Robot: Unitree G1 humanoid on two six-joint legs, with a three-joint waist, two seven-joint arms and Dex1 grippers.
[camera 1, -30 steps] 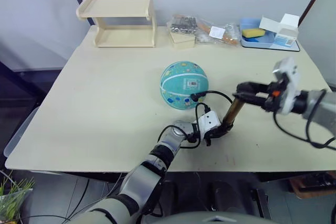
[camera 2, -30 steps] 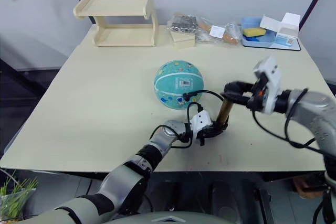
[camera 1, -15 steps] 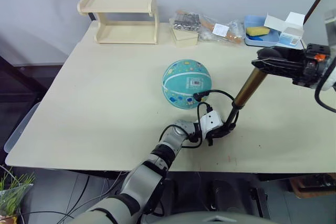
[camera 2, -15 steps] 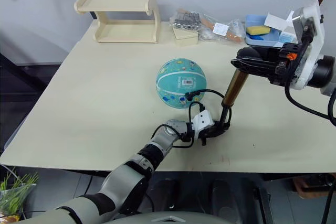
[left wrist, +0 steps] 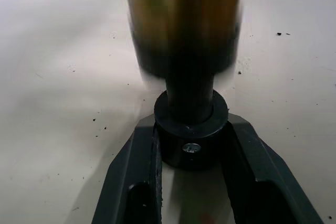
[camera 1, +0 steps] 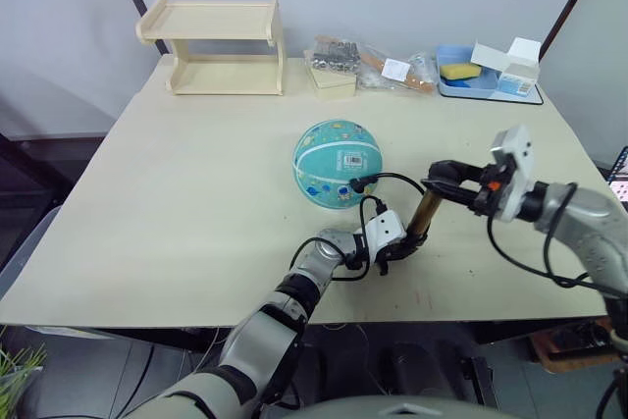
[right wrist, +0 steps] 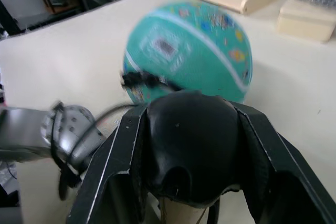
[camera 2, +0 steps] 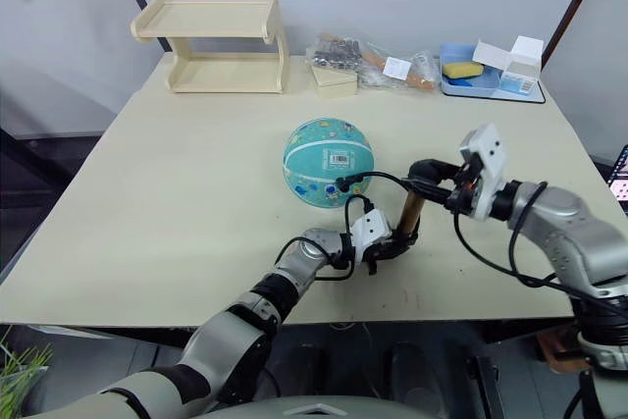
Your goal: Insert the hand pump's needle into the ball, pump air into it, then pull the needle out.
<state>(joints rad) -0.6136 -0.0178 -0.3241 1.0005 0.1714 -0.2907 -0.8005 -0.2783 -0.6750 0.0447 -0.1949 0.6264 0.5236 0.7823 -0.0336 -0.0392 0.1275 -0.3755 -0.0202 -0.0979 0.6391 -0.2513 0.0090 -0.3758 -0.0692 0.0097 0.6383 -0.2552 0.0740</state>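
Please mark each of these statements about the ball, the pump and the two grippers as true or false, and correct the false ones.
1. The left gripper is shut on the black base of the hand pump. True.
2. The right gripper holds the ball. False: it is shut on the pump's black handle at the top.
3. The pump's black hose runs to the side of the ball near the white barcode sticker. True.
4. The ball sits on the wooden shelf. False: it rests on the table, in front of the shelf.
5. The pump lies flat on the table. False: it stands tilted, base down.
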